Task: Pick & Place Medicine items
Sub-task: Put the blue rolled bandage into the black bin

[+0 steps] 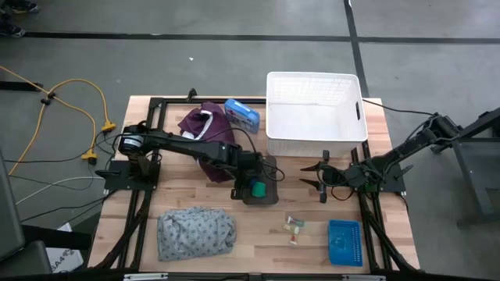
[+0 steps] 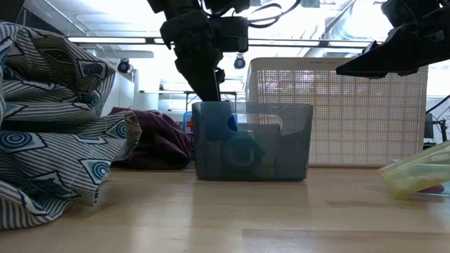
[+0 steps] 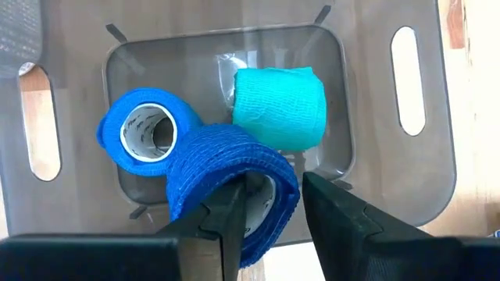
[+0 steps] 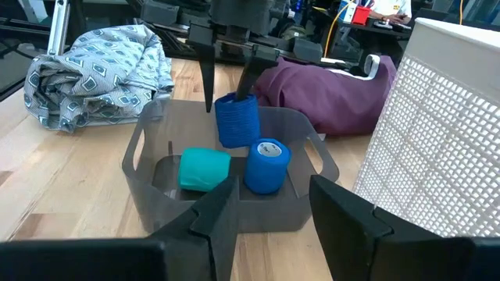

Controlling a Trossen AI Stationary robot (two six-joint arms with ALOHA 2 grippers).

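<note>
Left gripper (image 4: 230, 74) has its jaws clamped on a blue roll (image 3: 234, 183) right over the grey bin (image 4: 148, 140), mid-worktop, holding another blue roll (image 4: 267, 165) and a green roll (image 4: 205, 170); right gripper (image 1: 322, 179) waits just right, jaws part open.

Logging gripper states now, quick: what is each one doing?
Left gripper: closed on a blue roll, over the grey bin.
Right gripper: open, holding nothing.
</note>
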